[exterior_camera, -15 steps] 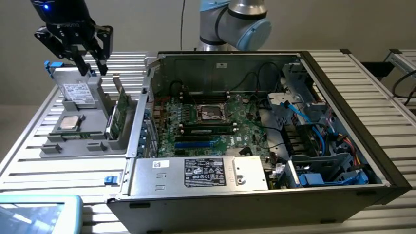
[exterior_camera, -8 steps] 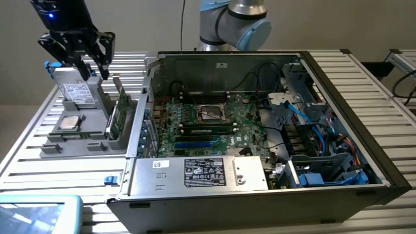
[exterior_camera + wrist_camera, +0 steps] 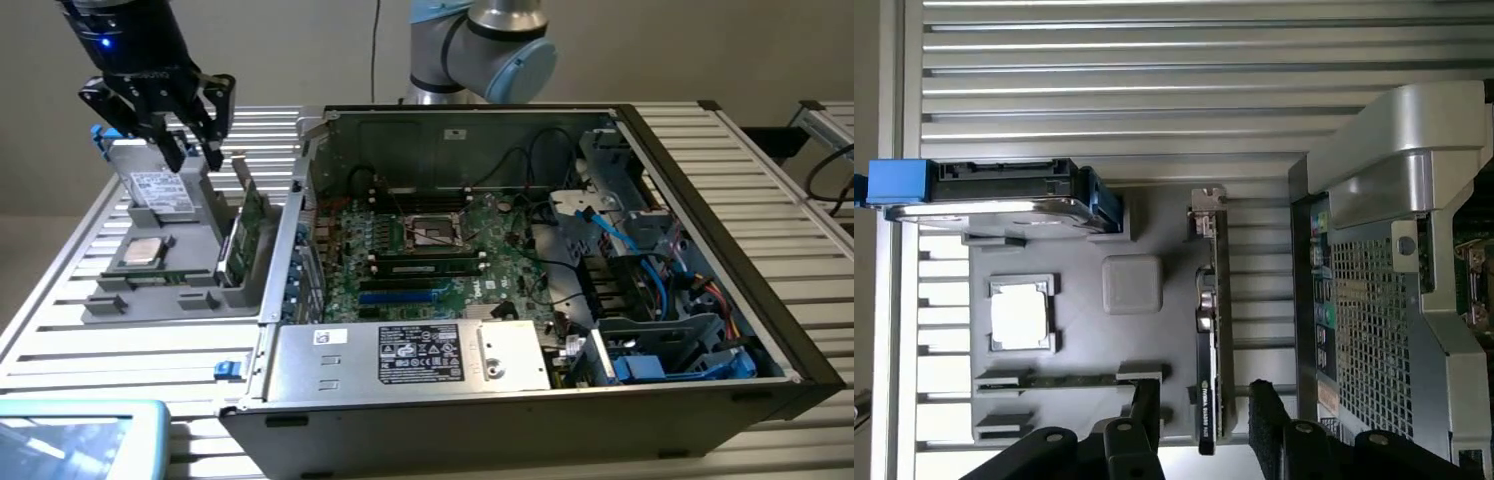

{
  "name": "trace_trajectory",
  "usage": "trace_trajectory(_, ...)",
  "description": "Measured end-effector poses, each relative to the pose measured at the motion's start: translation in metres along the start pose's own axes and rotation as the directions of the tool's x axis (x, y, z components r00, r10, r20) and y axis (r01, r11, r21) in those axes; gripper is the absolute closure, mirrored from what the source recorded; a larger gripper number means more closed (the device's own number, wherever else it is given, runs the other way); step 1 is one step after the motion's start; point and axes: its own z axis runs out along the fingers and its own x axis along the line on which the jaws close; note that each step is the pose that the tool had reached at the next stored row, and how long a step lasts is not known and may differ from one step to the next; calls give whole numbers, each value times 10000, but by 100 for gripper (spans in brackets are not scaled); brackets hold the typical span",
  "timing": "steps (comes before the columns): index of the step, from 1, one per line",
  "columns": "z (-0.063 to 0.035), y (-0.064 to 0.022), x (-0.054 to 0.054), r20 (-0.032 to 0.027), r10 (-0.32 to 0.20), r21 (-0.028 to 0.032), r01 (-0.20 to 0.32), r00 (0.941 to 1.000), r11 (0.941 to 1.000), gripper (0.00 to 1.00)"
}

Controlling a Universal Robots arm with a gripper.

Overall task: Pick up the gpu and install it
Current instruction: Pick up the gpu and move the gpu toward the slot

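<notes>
Hand (image 3: 195, 160) is released, jaws wide, nothing gripped. It hangs over the grey holder (image 3: 120, 300) on the exterior view's left, clear of everything in it.

gpu (image 3: 1210, 330) is not picked up: it stands on edge in its slot along the holder side nearest the PC case (image 3: 534, 440), silver bracket end pointing toward the hard drive end. In the wrist view the two black fingers (image 3: 1146, 410) sit one on each side of the card's far end, with a gap on both sides. No contact visible.

Other parts in the holder:
- hard drive (image 3: 158, 190), upright, white label showing, blue piece on one end
- CPU (image 3: 140, 250), flat in its pocket
- memory stick (image 3: 1069, 378), on edge in a slot near the CPU

The case lies open on the slatted tabletop (image 3: 80, 350), just beside the holder, motherboard (image 3: 414, 250) exposed.
</notes>
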Motion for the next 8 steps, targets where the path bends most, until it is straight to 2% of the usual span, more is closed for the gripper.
trace_trajectory(8, 146, -8, 11, 21, 23, 1, -23, 10000, 10000, 51)
